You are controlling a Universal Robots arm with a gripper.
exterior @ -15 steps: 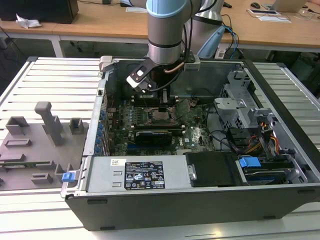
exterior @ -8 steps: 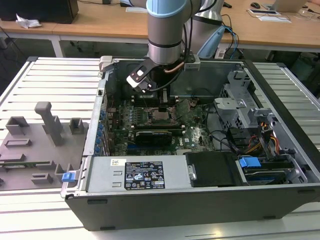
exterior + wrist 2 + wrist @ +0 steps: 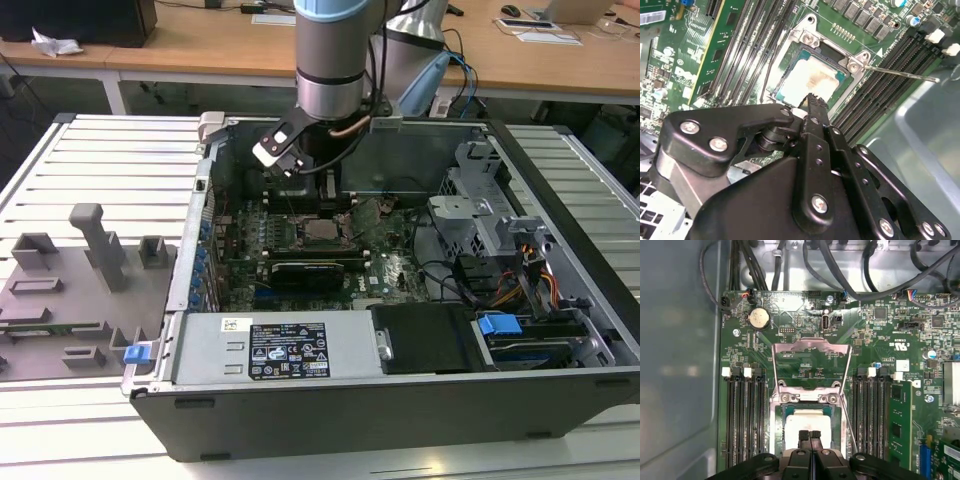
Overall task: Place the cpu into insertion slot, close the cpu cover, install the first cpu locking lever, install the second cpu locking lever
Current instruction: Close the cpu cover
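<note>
While the black two-finger gripper (image 3: 810,434) is held over the socket with its jaws pressed together on nothing, the small square cpu with a pale silver-grey top (image 3: 807,417) is seen seated in the dark, silver-rimmed square insertion slot (image 3: 774,412). The thin silver frame-shaped cpu cover (image 3: 810,343) is swung open, and a thin metal locking lever (image 3: 900,73) is seen standing free beside the socket.

Robotics laboratory: opened desktop computer case (image 3: 400,410) on slatted aluminium bench (image 3: 110,150), grey parts fixture (image 3: 60,300) alongside, wooden desks (image 3: 220,45) behind
</note>
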